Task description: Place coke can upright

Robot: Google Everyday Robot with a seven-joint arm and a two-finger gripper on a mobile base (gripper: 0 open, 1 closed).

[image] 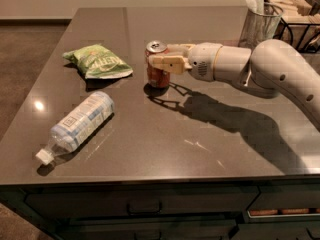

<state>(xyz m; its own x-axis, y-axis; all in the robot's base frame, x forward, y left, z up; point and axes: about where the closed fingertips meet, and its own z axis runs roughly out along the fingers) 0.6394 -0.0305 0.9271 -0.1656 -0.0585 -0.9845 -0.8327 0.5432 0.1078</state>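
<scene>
Around coke can [159, 77], gripper's [153, 56] fingers [167, 63], horizontal.

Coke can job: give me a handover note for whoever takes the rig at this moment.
Gripper: near the middle of the table, opening around the coke can.
Coke can: upright, its base seemingly resting on the table, beside the chip bag.
Done: the can stands upright.
Left: probably just finish releasing it and back away without tipping it.

Arm [280, 69] extended leftward from right, gripper [159, 56] horizontal at its tip
</scene>
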